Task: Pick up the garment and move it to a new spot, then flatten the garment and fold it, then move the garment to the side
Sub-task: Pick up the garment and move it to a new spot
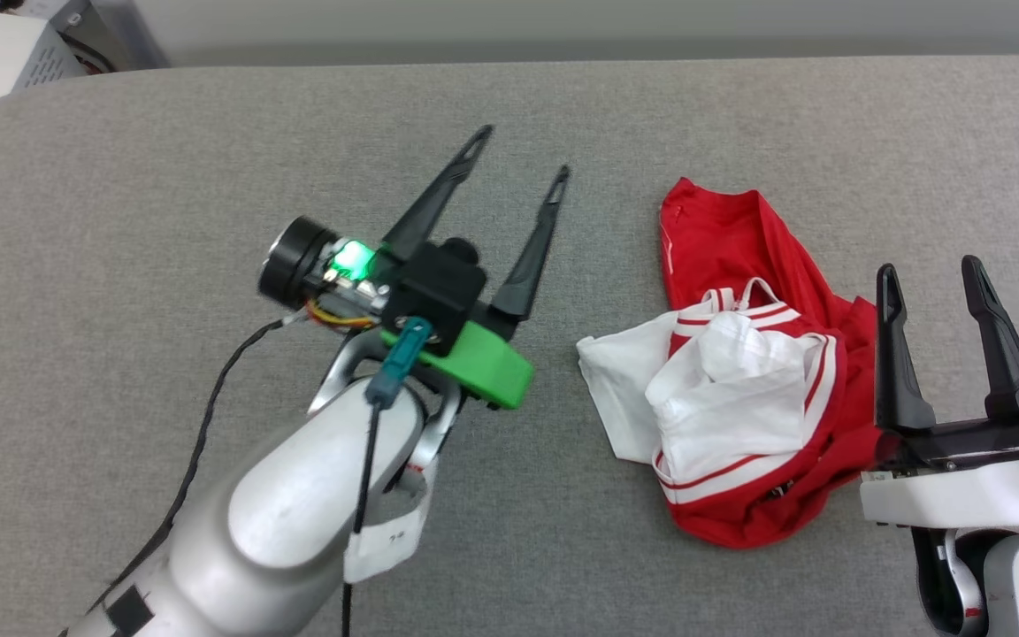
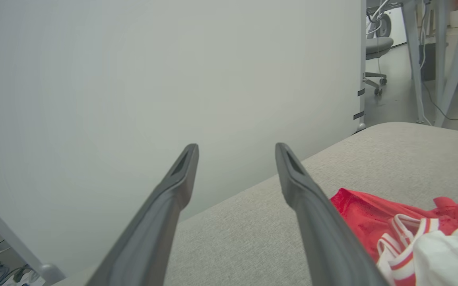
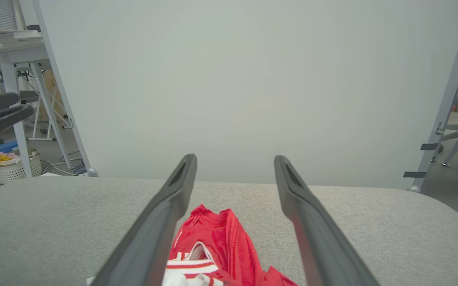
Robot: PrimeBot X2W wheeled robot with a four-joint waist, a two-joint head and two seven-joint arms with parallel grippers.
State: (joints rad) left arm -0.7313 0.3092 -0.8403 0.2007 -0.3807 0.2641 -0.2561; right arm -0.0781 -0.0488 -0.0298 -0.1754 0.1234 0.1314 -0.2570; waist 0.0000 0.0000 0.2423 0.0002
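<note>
The garment (image 1: 744,372), a red T-shirt with white sleeves and striped trim, lies crumpled in a heap on the grey padded table (image 1: 209,159), right of centre. My left gripper (image 1: 523,150) hovers open to the left of it, fingers pointing up and away, nothing between them. My right gripper (image 1: 930,265) stands open at the heap's right edge, empty. In the left wrist view the garment (image 2: 372,214) shows at the lower right, beside my left gripper (image 2: 237,149). In the right wrist view the garment (image 3: 221,238) lies below and between the fingers of my right gripper (image 3: 235,159).
A pale wall panel (image 3: 253,79) stands behind the table's far edge. Desk legs, a white basket (image 3: 14,171) with cloths and an office chair (image 2: 376,47) stand on the floor beyond. Bare table surface stretches left of the garment.
</note>
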